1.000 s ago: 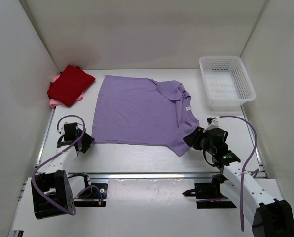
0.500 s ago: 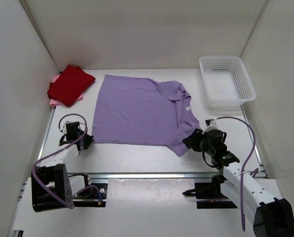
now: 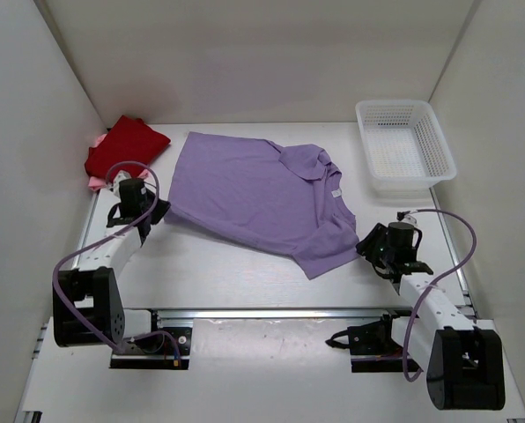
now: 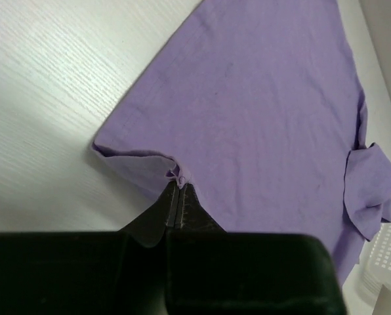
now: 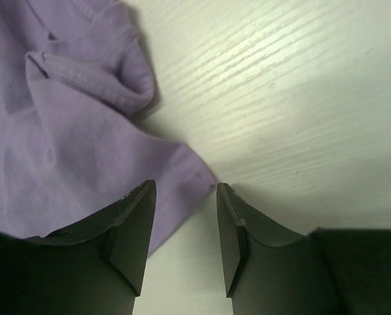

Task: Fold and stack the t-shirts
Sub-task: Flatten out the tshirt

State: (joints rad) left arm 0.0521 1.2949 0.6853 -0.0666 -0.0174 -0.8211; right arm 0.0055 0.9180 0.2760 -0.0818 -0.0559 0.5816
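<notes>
The white table (image 3: 245,273) carries everything. The lavender t-shirt (image 3: 254,198) lies spread across its middle, mostly flat, with one sleeve folded over near the collar (a small white tag shows there). At the far right corner sits the white mesh basket (image 3: 403,145), well apart from the cloth. At the far left, the folded dark red t-shirt (image 3: 126,150) rests on the pink t-shirt (image 3: 96,182), of which only an edge peeks out. The left tool (image 3: 157,211) is pressed together, pinching the lavender shirt's near-left hem corner. The right tool (image 3: 368,245) stands spread at the near-right sleeve, gripping nothing, the cloth's edge reaching just between its fingers.
</notes>
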